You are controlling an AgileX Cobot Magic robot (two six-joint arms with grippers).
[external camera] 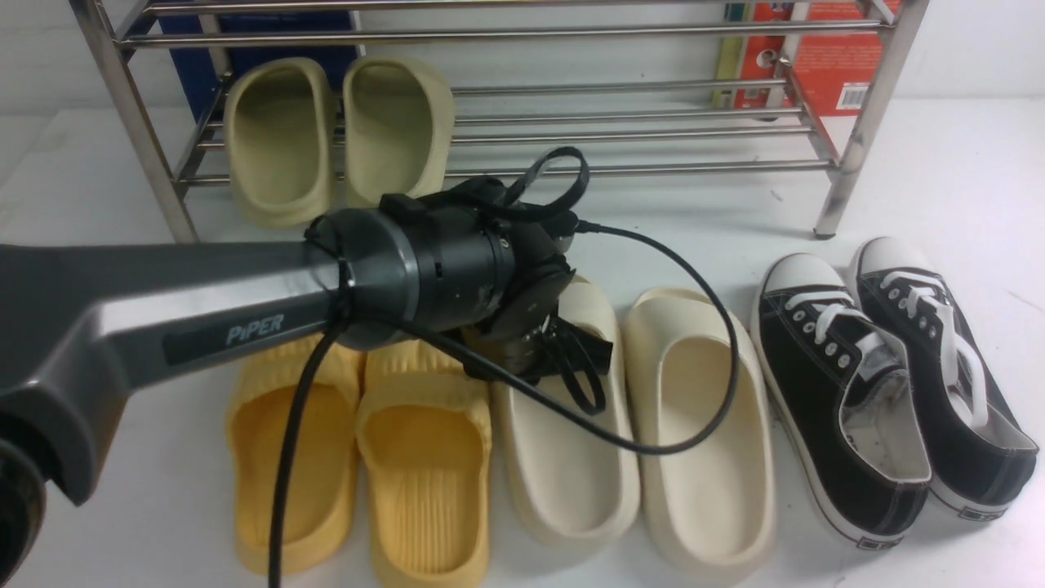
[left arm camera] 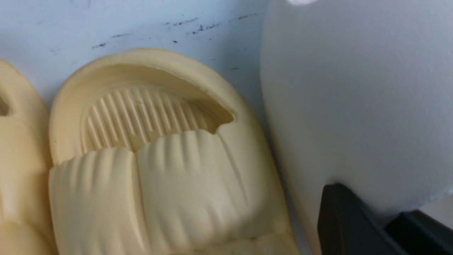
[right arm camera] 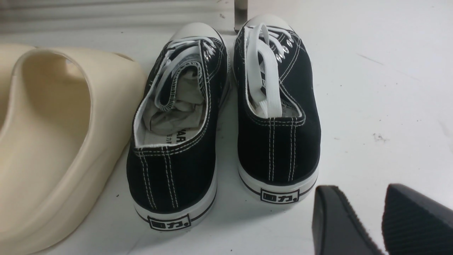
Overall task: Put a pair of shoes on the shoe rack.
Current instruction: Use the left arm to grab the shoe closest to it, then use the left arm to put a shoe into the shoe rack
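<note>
Two smooth cream slippers lie side by side on the white table, the left one (external camera: 571, 465) and the right one (external camera: 702, 441). My left arm reaches across from the left, and its wrist (external camera: 457, 269) hangs over the left slipper's strap, hiding the fingers in the front view. In the left wrist view my left gripper (left arm camera: 370, 200) is shut on the edge of that pale strap (left arm camera: 354, 106). My right gripper (right arm camera: 371, 212) is open and holds nothing, just behind the heels of the black sneakers; the right cream slipper (right arm camera: 46, 141) shows there too. The steel shoe rack (external camera: 637, 135) stands behind.
Two greenish-beige slides (external camera: 282, 139) stand on the rack's lower bars at the left. Ribbed yellow slides (external camera: 424, 465) (left arm camera: 159, 170) lie right beside the held slipper. Black canvas sneakers (external camera: 890, 384) (right arm camera: 226, 117) sit at the right. A cable (external camera: 694, 441) loops over the slippers.
</note>
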